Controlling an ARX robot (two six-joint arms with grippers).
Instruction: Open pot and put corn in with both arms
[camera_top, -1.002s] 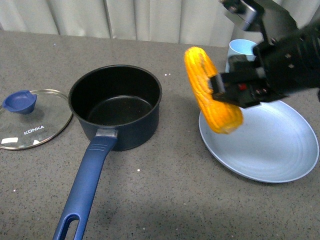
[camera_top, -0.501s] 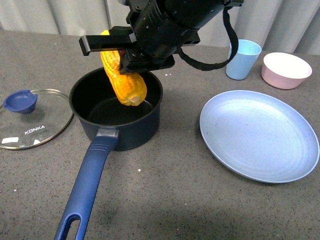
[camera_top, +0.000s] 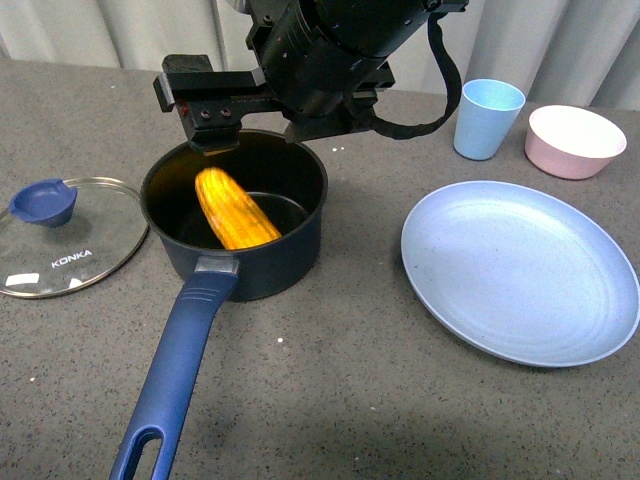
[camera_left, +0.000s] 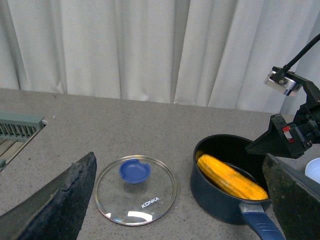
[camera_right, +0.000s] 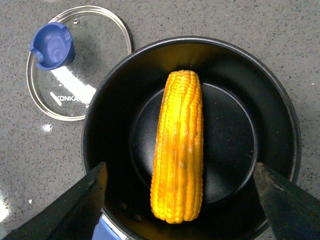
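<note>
My right gripper (camera_top: 215, 120) hangs spread and empty at the pot's (camera_top: 300, 235) twelve o'clock; the corn (camera_top: 235, 209), stiff, light and ridged, lies inside.

One pot (camera_top: 236, 215), one corn (camera_top: 234, 209), one lid (camera_top: 66, 235), one plate (camera_top: 520, 270), one cup (camera_top: 487, 118), one bowl (camera_top: 574, 140).

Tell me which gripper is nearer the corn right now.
Right. The right gripper hangs open directly above the pot, with the corn lying inside just below it. The left gripper is off to the side, beyond the glass lid.
</note>
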